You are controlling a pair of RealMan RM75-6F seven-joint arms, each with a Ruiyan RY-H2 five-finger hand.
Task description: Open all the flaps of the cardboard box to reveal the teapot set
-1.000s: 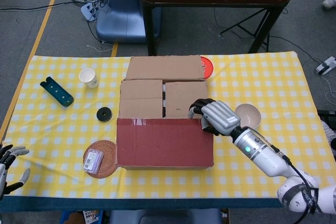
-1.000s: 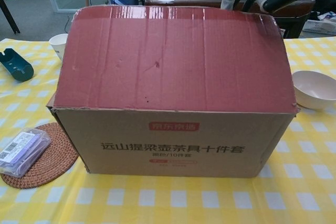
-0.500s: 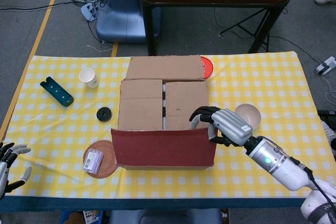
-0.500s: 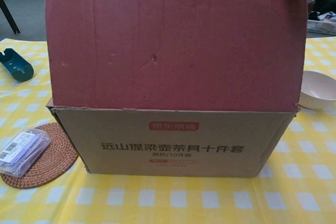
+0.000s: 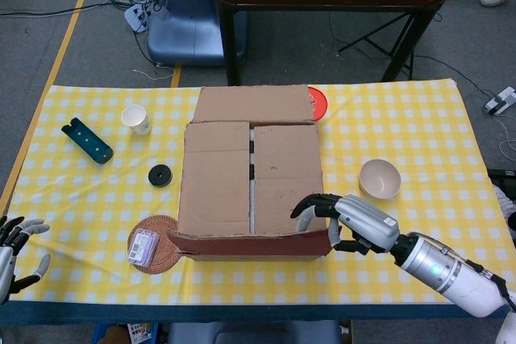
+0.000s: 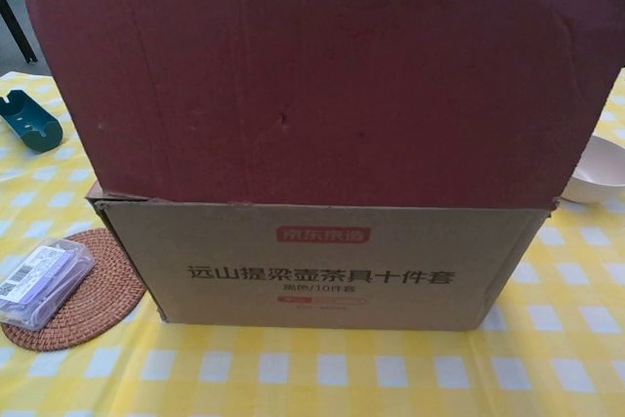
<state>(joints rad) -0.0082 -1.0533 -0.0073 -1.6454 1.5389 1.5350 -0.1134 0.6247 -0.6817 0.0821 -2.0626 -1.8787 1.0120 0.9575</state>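
Swinging up and toward the robot, the box's [image 5: 250,191] near flap [image 6: 312,75] now stands upright, right hand [image 5: 343,219] curled on its corner; inner flaps remain closed. Left hand [image 5: 16,247] idles open.

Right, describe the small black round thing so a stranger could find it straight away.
Start at the cardboard box in the middle of the yellow checked table. Just off its left side lies the black disc, between the paper cup and the woven coaster. It alone there is small, flat and solid black.
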